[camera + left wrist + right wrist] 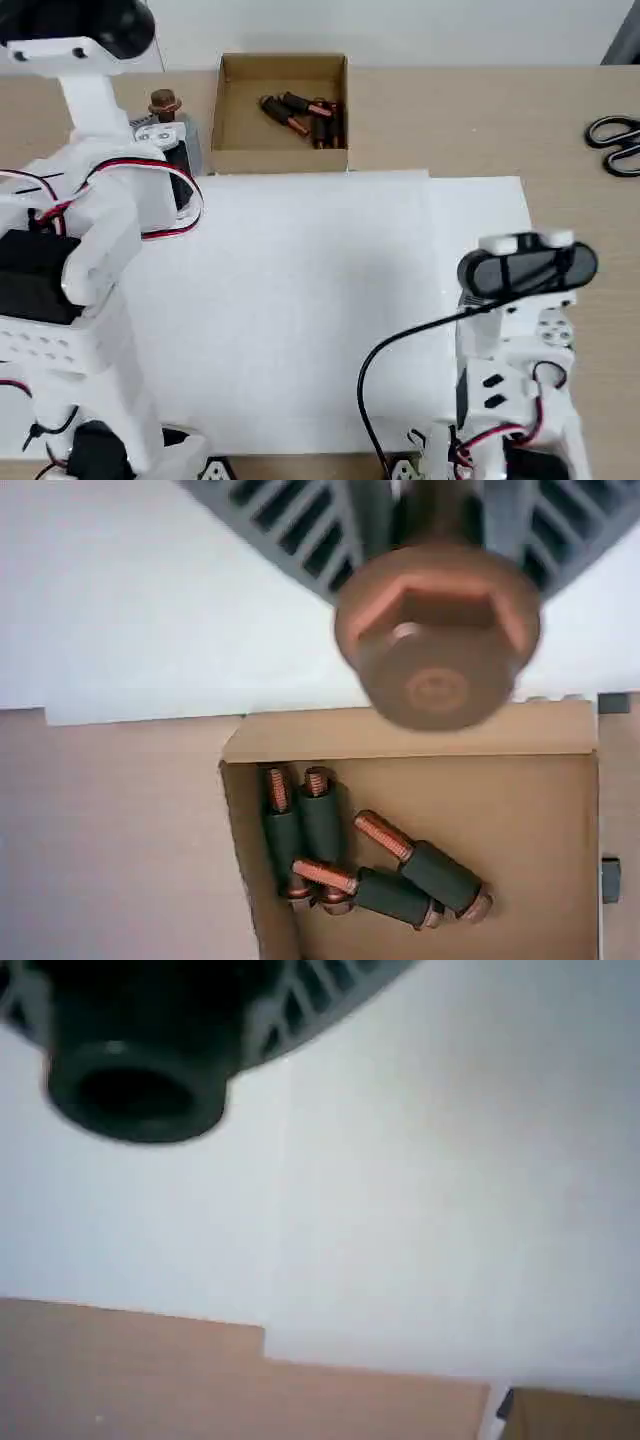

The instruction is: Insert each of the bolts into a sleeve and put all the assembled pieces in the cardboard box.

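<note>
Beside the cardboard box point(281, 160), left gripper point(164, 121) holds a bolt point(164, 102) upright.

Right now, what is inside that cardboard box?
Four bolts in dark sleeves lie bunched together inside the cardboard box. In the left wrist view, the bolt held by the left claw covers part of the box's rim.
</note>
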Controlling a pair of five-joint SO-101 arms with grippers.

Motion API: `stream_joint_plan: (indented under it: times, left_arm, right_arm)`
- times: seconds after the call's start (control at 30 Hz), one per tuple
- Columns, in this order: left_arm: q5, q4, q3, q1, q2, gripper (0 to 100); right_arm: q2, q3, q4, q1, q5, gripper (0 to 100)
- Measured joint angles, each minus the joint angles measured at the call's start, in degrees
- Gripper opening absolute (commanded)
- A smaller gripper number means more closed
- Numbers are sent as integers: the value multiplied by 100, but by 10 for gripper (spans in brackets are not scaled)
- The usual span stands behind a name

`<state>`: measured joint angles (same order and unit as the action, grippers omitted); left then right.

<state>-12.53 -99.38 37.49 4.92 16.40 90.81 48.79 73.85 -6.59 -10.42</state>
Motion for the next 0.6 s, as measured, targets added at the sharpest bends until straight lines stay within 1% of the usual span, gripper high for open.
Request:
stream_joint_plan:
  times: [0.17,0.27,0.4,0.6]
  left_arm:
    - [484,0,0,0,44,5]
    - [677,0,0,70,343,5]
    - [756,0,-185,325,1064,5]
    - [782,0,-1143,325,2382,5]
  right_arm:
    - [677,923,-484,0,0,2]
    - [1011,1363,-765,0,0,2]
    - [1196,1785,-1029,18,0,2]
    - [1213,2119,-1081,571,53,2]
